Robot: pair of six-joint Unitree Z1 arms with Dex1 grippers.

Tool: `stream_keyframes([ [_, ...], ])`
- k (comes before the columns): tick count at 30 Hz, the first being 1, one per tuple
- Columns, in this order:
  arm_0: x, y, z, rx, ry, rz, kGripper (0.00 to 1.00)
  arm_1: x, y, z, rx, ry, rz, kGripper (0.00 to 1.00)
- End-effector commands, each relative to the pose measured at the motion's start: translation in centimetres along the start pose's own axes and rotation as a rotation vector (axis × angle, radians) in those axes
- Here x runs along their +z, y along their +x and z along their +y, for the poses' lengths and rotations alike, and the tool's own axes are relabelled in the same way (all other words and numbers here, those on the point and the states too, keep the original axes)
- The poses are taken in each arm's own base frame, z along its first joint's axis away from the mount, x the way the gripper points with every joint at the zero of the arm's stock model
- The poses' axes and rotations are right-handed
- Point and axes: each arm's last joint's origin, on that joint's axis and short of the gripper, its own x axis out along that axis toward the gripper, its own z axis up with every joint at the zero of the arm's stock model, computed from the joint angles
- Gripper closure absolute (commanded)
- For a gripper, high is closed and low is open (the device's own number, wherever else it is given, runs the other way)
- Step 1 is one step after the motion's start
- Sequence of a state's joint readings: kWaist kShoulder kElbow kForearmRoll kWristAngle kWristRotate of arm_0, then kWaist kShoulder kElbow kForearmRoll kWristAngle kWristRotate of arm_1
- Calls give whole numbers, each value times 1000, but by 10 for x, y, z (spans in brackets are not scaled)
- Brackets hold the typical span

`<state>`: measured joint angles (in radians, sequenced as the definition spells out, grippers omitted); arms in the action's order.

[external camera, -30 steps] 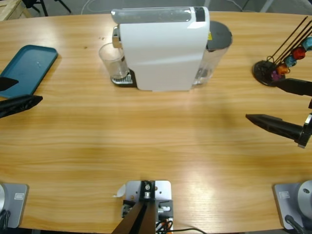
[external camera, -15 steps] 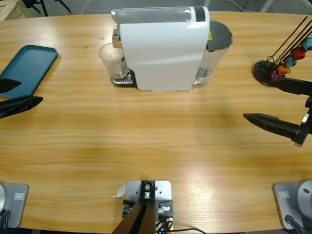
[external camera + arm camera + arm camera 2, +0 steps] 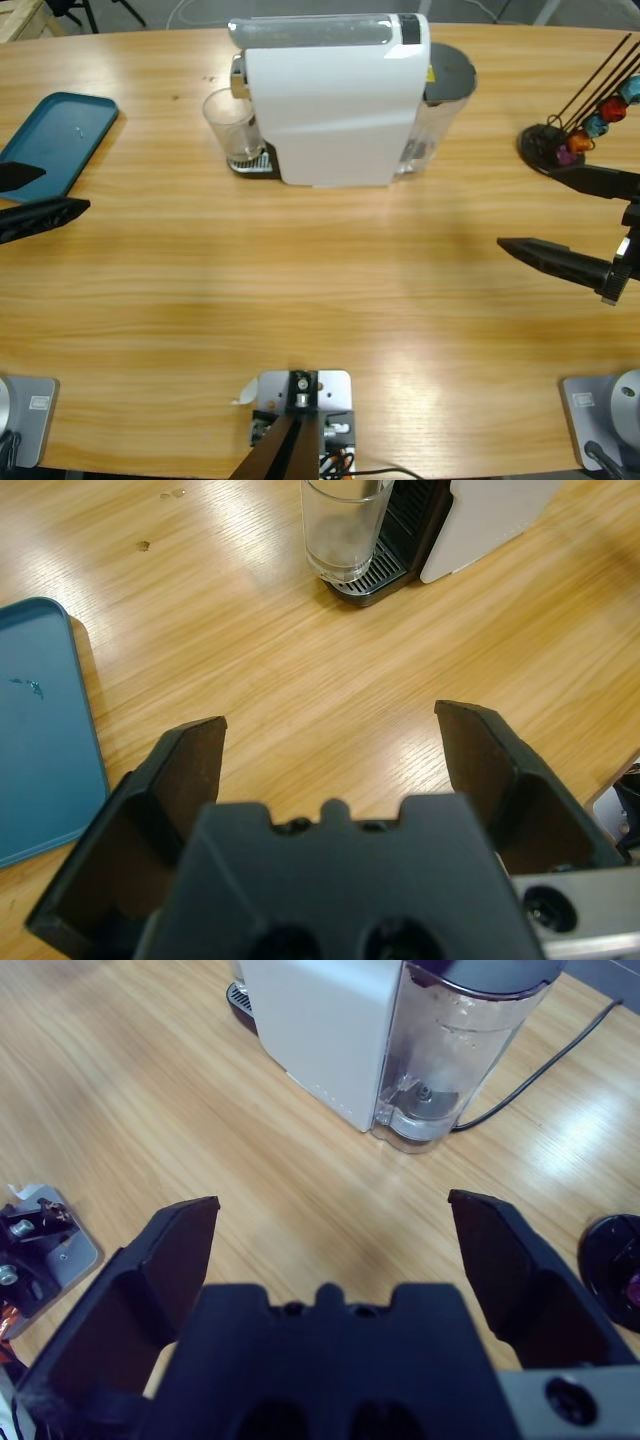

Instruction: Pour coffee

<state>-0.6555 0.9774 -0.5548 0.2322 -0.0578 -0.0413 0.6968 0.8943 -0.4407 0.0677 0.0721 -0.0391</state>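
The white capsule coffee machine (image 3: 335, 100) stands at the twelve o'clock side of the bench (image 3: 300, 290), near the far edge. An empty clear glass (image 3: 230, 125) sits on its drip grate (image 3: 362, 575) at the machine's nine o'clock end, under the spout; the left wrist view shows no liquid in it. At the machine's three o'clock end is the clear water tank (image 3: 455, 1055) with a dark lid, and a black cable (image 3: 545, 1065) runs away from it.

Further out, at about two o'clock on the bench, a black capsule stand (image 3: 560, 145) holds coloured capsules (image 3: 590, 125) on thin wires. At about ten o'clock lies a teal tray (image 3: 55, 140), bare but for a few specks.

The left gripper (image 3: 330, 740) hangs at nine o'clock, just beside the tray, jaws spread wide and holding nothing, facing the glass from well apart. The right gripper (image 3: 335, 1225) hangs at three o'clock near the capsule stand, jaws likewise spread and empty, facing the tank end of the machine.

By my reading the task has barely begun: the glass is in place, but no coffee is in it and neither gripper touches anything. Loading a capsule, if none is in already, and starting the brew appear to remain.
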Motion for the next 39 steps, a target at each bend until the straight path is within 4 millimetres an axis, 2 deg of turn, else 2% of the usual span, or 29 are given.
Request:
stream_keyframes([
  [1,-8,8,1,-3,3,52,87,-11,5,1,23,0,38,0],
  [39,-6,13,1,-7,2,72,73,-11,11,2,33,1,57,0],
])
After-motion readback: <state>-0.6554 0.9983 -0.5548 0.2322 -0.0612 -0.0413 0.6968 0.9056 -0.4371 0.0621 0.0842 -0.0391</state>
